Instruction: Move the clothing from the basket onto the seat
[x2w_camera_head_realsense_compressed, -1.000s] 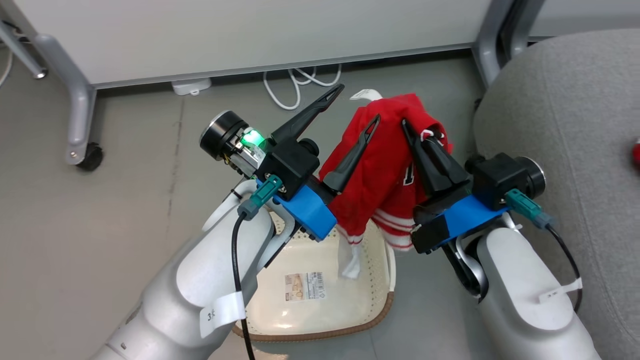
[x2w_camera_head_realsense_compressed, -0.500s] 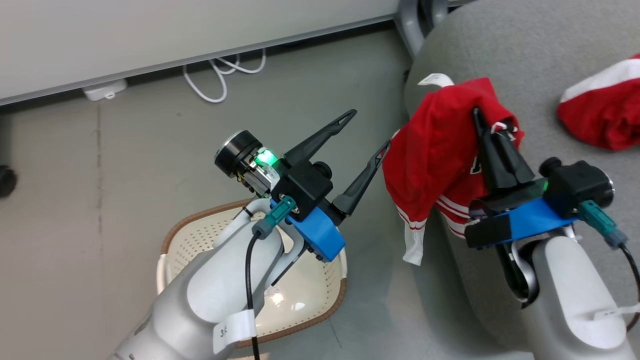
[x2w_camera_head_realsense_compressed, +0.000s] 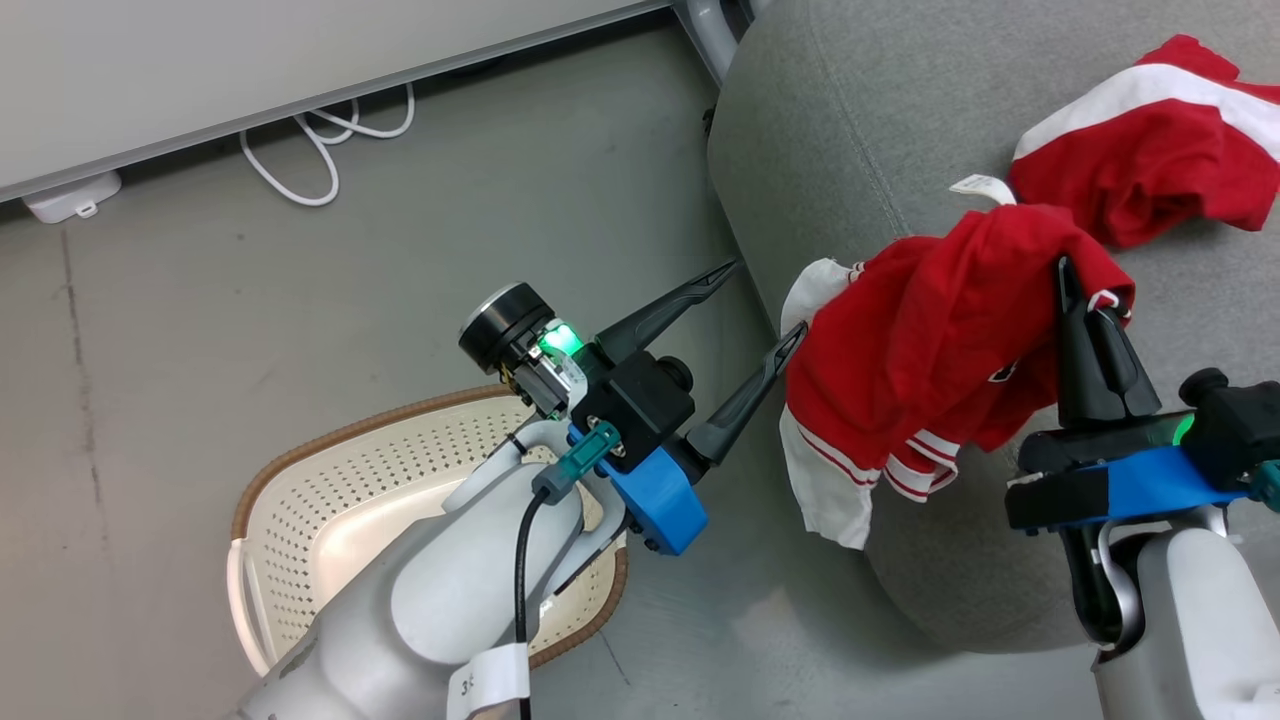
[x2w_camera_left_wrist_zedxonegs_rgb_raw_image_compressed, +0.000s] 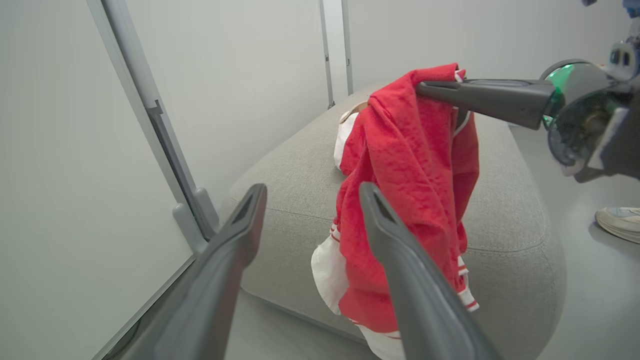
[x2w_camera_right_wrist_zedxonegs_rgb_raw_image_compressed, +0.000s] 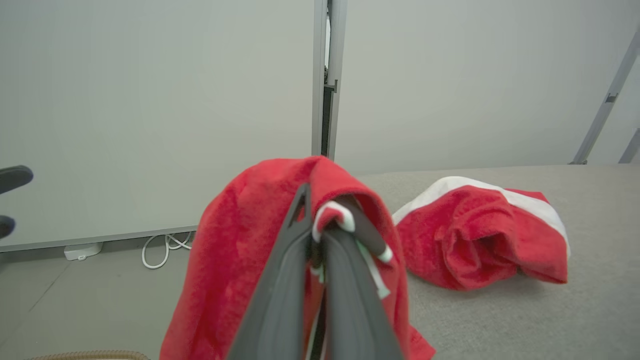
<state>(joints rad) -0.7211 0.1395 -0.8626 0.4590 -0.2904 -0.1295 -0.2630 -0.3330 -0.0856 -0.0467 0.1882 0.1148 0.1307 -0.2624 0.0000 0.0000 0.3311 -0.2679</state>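
Red cloth is hanging in the right part of the head view. The held garment (x2w_camera_head_realsense_compressed: 930, 330) is hanging from the right end effector (x2w_camera_head_realsense_compressed: 1066, 272), which is clenched on a fold near the striped trim. Most of the cloth is draping to the left of those fingers, over the rounded edge of the seat (x2w_camera_head_realsense_compressed: 860, 120), and its white hem is dangling below that edge. The second garment (x2w_camera_head_realsense_compressed: 1150, 160) is lying on the seat just beyond the fingertips. The left end effector (x2w_camera_head_realsense_compressed: 765, 300) is standing released and is carrying nothing. The basket (x2w_camera_head_realsense_compressed: 330, 447) is sitting under that arm on the floor (x2w_camera_head_realsense_compressed: 300, 250).

In the left wrist view, the garment is hanging just ahead of the spread fingers; whether one is touching it, I cannot tell.

In the right wrist view, the closed fingers are pinching the fold, and the second garment is lying ahead and to the right.

For a good release, I think the right end effector should go further over the seat first, so that the hanging part is not dragging the garment down to the floor.
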